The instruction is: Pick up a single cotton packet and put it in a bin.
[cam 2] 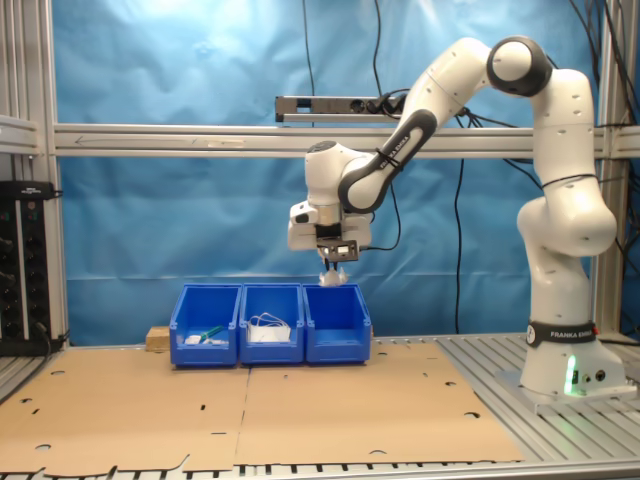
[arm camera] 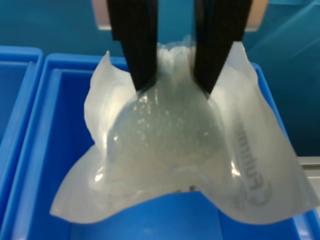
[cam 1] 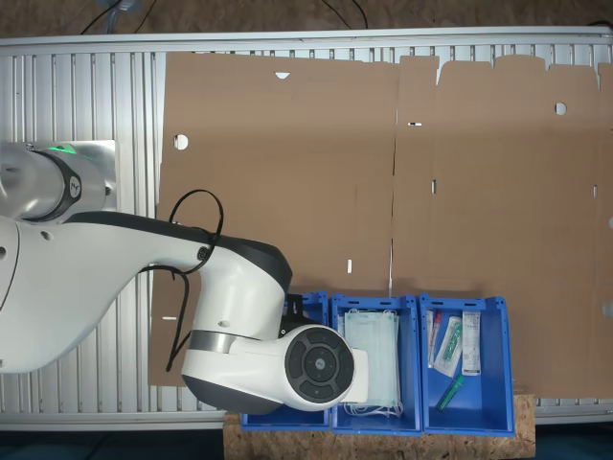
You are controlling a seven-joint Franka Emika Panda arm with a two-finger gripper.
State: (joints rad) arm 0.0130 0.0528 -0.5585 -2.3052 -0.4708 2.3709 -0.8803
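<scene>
Jaws clamped on the crumpled translucent white cotton packet [arm camera: 175,150], directly above the blue open-top plastic bin [arm camera: 55,125]. You should lower before releasing, so it drops centred.

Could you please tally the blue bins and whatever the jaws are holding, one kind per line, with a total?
Blue bins: 3, side by side in a row: one below the gripper, one with pale green masks, one with narrow packets.
Cotton packet: 1, pinched in the jaws above a bin.
Total: 4
</scene>
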